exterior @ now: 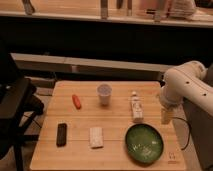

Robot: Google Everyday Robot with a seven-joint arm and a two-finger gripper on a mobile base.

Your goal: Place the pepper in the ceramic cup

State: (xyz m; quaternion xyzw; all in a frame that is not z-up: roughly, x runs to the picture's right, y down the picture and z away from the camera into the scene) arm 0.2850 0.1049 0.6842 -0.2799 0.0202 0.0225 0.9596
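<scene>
Centrally, a light wooden table (115, 125) with visible plank grain fills the lower part of the camera view, standing in a dim room with a dark wall behind it and a pale ledge running along that wall just past the table's far edge. Higher up, a warmly lit counter (75, 12) crosses the top of the view, with several upright posts and blurred items on it that cannot be made out. A black chair (15, 107) stands against the table's left side. On the far left part of the tabletop lies the pepper (76, 101), orange-red, flat on the wood and angled slightly. The ceramic cup (104, 93) stands upright near it to the right, apart from it, close to the table's far edge. Further right, a slim pale bottle (136, 107) lies on its side. Nearer the front, a wide green bowl (129, 145) sits at the right, a pale rectangular block (96, 137) lies near the middle, and a small black oblong object (61, 134) lies at the left. The white robot arm (187, 85) curves in from the right edge, and its gripper (167, 115) hangs pointing down just beyond the table's right side, beside the bottle and well apart from the pepper, its fingers spread wide with nothing between them.
</scene>
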